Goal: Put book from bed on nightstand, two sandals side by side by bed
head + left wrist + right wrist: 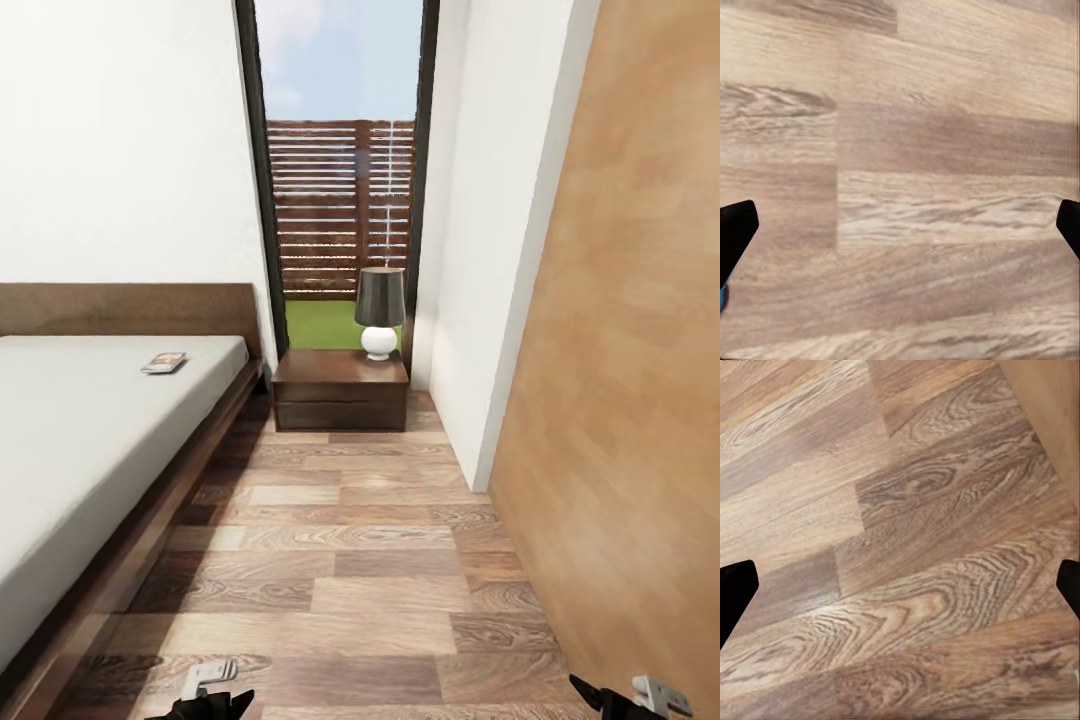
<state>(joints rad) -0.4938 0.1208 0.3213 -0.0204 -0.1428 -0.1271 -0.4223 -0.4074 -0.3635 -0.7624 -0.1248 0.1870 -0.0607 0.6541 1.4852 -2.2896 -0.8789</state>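
Ahead of me a narrow strip of wood-plank floor [340,560] runs between the bed [90,440] on my left and a pale wooden panel [630,380] on my right, ending at a tall black-framed window [340,180] with a slatted brown fence and a patch of lawn behind it. White walls close off the rest of the room. I see the book [164,362] lying flat on the smooth grey-white mattress near the dark headboard, well apart from the nightstand [341,388], a low glossy dark-brown box with one drawer. On top of it stands a lamp [380,310] with a black shade and a round white base. My left gripper [900,225] hangs over bare planks with its dark fingertips [735,232] spread wide and nothing between them; my right gripper [900,585] is likewise spread wide over strongly grained boards.
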